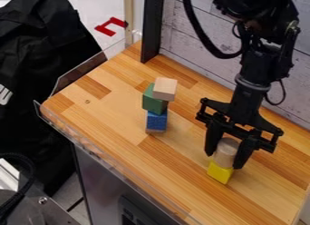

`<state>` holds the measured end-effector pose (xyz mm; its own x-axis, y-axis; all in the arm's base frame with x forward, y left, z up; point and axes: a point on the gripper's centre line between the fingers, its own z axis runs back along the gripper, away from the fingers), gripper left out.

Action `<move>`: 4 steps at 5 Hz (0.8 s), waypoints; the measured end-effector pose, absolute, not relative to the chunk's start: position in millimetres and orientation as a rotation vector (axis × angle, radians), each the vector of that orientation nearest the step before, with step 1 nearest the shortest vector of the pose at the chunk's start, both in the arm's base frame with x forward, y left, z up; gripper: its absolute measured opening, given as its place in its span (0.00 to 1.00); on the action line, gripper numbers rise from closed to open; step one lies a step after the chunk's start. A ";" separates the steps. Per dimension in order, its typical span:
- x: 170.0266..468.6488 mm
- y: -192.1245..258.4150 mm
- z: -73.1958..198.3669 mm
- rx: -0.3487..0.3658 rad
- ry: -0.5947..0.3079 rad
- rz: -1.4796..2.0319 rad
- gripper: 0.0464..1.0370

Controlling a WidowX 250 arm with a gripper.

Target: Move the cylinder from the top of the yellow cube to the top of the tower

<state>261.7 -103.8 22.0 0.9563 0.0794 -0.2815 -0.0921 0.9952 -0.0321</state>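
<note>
At the right of the work surface, my gripper point(225, 151) points down, shut on the wooden cylinder point(226, 149), with one finger on each side of it. The cylinder stands upright over the yellow cube point(220, 172), its lower end at the cube's top. Left of the gripper stands the tower: a thin wooden piece at the bottom, a blue block point(156, 121) on it, a green block point(152, 101) above that, and a light wooden block point(165, 89) on top, turned and offset to the right.
The wooden table point(121, 124) has a clear raised guard point(91, 149) along its left and front edge. Behind are a plank wall point(196, 51) and a black upright post point(152, 26). A dark cable hangs beside the arm.
</note>
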 end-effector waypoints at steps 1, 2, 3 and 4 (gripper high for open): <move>280.8 -106.6 48.5 -0.062 0.189 0.079 0.51; 306.1 -103.7 79.2 -0.046 0.118 0.072 0.51; 316.7 -80.3 88.9 -0.056 0.089 0.145 0.51; 319.8 -53.9 92.8 -0.070 0.085 0.220 0.51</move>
<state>319.8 -53.9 92.8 0.9723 0.2149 -0.0916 -0.2208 0.9735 -0.0600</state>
